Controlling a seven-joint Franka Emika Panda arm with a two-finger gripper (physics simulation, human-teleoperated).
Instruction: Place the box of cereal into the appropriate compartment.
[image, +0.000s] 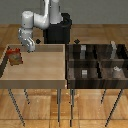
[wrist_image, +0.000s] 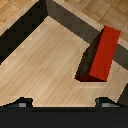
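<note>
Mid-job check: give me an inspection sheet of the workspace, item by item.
Surface: light wooden walled tray on thin legs; wood plank floor below.
Job's things: small red-orange cereal box stands in the tray's far corner at the exterior view's left; dark compartmented bin beside the tray, at the exterior view's right.
Clutter: small grey-white blocks in several bin compartments.
Grippers: tool hovers above the tray near the box, holding nothing; open.
Cables: nothing seen.
Surroundings: dark pedestal under the arm.
</note>
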